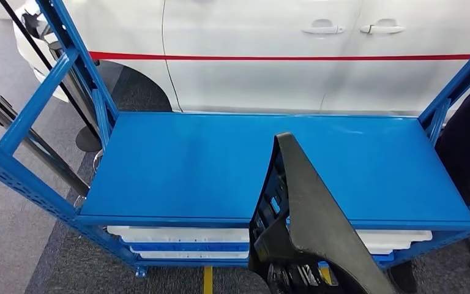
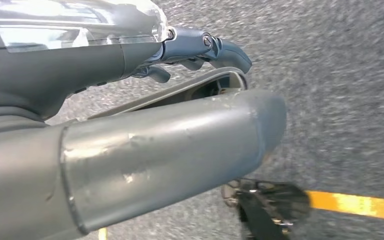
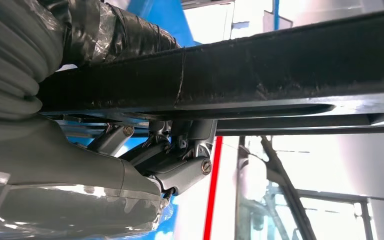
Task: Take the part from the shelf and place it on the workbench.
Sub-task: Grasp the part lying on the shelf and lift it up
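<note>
Grey speckled carpet floor point(image 1: 18, 220), white car point(image 1: 251, 55) with a red stripe parked just behind a blue steel shelf point(image 1: 220, 165). Shelf's top deck bare blue; white trays point(image 1: 177, 236) sit on the level below.

Part point(image 1: 315, 214): long black plastic panel, smooth on its outer face, tapering to a rounded tip. Inner side ribbed with openings. Held tilted, tip over the shelf's front edge, lower end toward the robot.

Right wrist view: the part runs across as a dark bar with a fuzzy edge. Right hand point(image 3: 175, 160) grips it, fingers point(image 3: 190, 132) curled up against its underside.

Left hand point(image 2: 200, 50) hangs over the carpet near a yellow floor line point(image 2: 355, 204). Fingers curled in, nothing in them.
</note>
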Tool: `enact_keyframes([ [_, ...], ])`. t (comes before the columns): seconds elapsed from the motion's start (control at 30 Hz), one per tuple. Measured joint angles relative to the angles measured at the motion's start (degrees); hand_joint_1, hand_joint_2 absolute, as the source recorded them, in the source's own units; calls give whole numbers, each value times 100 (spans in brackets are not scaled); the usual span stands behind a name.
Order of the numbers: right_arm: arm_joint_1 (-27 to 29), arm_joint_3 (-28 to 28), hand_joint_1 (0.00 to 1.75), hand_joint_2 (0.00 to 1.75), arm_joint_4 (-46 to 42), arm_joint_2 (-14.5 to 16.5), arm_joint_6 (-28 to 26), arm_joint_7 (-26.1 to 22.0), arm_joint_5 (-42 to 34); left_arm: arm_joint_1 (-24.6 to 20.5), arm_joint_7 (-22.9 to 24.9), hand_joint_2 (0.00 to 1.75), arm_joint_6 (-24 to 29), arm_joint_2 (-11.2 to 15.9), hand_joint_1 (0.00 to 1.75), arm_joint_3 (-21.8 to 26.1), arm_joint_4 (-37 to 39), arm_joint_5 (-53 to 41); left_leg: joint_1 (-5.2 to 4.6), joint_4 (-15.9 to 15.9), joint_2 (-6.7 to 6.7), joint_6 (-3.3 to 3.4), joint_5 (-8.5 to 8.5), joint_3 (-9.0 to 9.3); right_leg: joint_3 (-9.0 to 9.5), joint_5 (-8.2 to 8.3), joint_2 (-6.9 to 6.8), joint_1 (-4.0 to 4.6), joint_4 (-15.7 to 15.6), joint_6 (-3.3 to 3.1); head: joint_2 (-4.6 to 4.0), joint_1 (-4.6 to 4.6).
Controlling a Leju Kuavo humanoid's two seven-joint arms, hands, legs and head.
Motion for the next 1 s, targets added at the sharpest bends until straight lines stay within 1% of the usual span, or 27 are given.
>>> enact_keyframes([
  [0.03,11,-13,175,175,16,-1,-4,0,1,0,8,0,-9,2,0,3,0,-21,-2,20,8,-7,62,-94,-18,-139,-2,-9,316,24,1,1],
  [0.07,24,-26,175,175,28,-2,-8,0,1,0,12,0,-15,4,0,4,0,-40,-2,52,15,-19,120,-194,36,-132,-3,-14,491,41,1,0],
  [0.1,35,-40,175,175,37,-2,-8,0,1,1,15,0,-20,5,0,4,0,-57,0,95,20,-35,168,-296,182,-16,-4,-19,480,50,2,1],
  [0.13,44,-50,175,175,42,-2,-8,-1,2,2,16,0,-24,6,0,5,0,-72,2,149,22,-55,209,-398,442,140,-5,-25,248,51,1,1],
  [0.17,47,-56,175,175,44,-2,-9,-1,4,0,16,0,-27,6,0,5,0,-79,3,209,22,-78,241,-492,758,200,-5,-29,-144,39,1,-1],
  [0.2,47,-61,175,175,44,-2,-9,-2,6,-2,15,0,-31,6,0,6,-1,-84,-1,265,18,-105,268,-565,1063,179,-2,-20,-570,15,1,-1],
  [0.23,50,-64,175,175,44,-2,-9,-2,9,-4,15,0,-34,7,0,6,-1,-89,-6,302,12,-137,298,-608,1278,125,2,-7,-896,-18,0,-3],
  [0.27,55,-68,175,175,43,-1,-13,-2,11,-5,13,0,-37,8,0,6,-2,-96,-8,321,7,-172,334,-630,1379,49,5,11,-1086,-54,1,-4],
  [0.3,63,-72,175,175,43,-1,-22,-2,14,-3,10,0,-40,10,0,7,-2,-106,-8,318,2,-210,378,-639,1394,49,7,32,-1145,-97,1,-3],
  [0.37,80,-78,175,175,43,0,-45,-2,19,12,5,0,-53,22,0,7,-2,-128,5,335,-14,-284,394,-691,1298,151,-9,20,-1164,-190,1,-2],
  [0.4,86,-81,175,175,43,2,-54,-2,20,19,3,0,-61,29,0,7,-2,-138,11,423,-23,-316,266,-750,1225,222,-20,9,-1176,-247,1,-3],
  [0.43,94,-84,175,175,43,5,-56,-2,21,25,2,0,-69,37,0,7,-2,-144,21,614,-32,-343,30,-828,1137,300,-28,-4,-1188,-292,1,-5],
  [0.47,101,-86,175,175,43,8,-57,-2,21,25,1,0,-77,39,0,7,-2,-149,33,905,-36,-366,-281,-913,1047,371,-33,-2,-1187,-323,1,-8],
  [0.5,110,-90,175,175,43,10,-57,-2,22,27,1,0,-85,41,0,7,-2,-154,41,1263,-37,-384,-577,-989,955,442,-33,4,-1183,-339,0,-8],
  [0.53,117,-94,175,175,43,11,-57,-2,23,29,1,0,-91,42,0,7,-2,-159,48,1613,-36,-399,-764,-1032,860,512,-33,11,-1176,-337,0,-8],
  [0.57,125,-101,175,175,43,12,-62,-2,27,30,1,0,-95,45,0,7,-2,-165,52,1856,-36,-409,-804,-1015,766,580,-36,16,-1162,-330,1,-8],
  [0.6,132,-110,175,175,43,12,-68,-2,32,30,1,0,-99,49,0,7,-2,-174,54,1958,-36,-413,-731,-940,675,641,-40,18,-1145,-320,1,-8],
  [0.63,139,-119,175,175,43,12,-76,-2,39,29,1,0,-106,57,0,7,-2,-182,55,1843,-36,-410,-553,-748,577,700,-43,18,-1117,-305,2,-8],
  [0.67,146,-129,175,175,41,13,-85,-2,47,26,1,0,-113,65,0,7,-2,-188,55,1531,-38,-399,-394,-459,490,754,-45,17,-1081,-287,1,-9],
  [0.7,157,-139,175,175,33,14,-89,-3,56,22,1,0,-120,73,0,7,-4,-195,48,1075,-42,-381,-353,-109,413,800,-44,23,-1041,-263,0,-10],
  [0.73,172,-149,175,175,19,17,-94,-3,64,17,1,0,-125,80,0,7,-5,-200,39,598,-47,-354,-377,221,353,848,-45,28,-1004,-233,0,-8],
  [0.77,190,-157,175,175,3,22,-99,-4,71,15,0,0,-130,84,0,7,-7,-208,25,256,-52,-325,-458,436,329,898,-50,32,-989,-201,-1,-8],
  [0.8,209,-164,175,175,-13,27,-110,-4,75,15,0,0,-133,86,0,7,-9,-221,6,62,-56,-290,-530,537,321,954,-57,32,-994,-165,0,-7],
  [0.87,247,-175,175,175,-27,39,-146,-4,80,25,0,0,-139,87,0,7,-8,-244,3,19,-43,-206,-456,494,325,1046,-63,16,-1027,-92,1,-6],
  [0.9,270,-188,175,175,-31,43,-163,-4,80,26,0,0,-140,87,0,7,-8,-256,11,14,-28,-158,-387,443,296,964,-53,8,-981,-62,1,-5],
  [0.93,295,-204,175,175,-32,46,-174,-3,80,29,1,0,-141,87,0,7,-8,-261,24,0,-10,-116,-313,379,243,761,-42,3,-841,-40,0,-3],
  [1.0,341,-242,175,175,-34,49,-183,-2,84,35,2,0,-144,93,0,7,-9,-270,28,1,16,-63,-164,199,82,113,-27,-5,-230,-13,-1,-3],
])
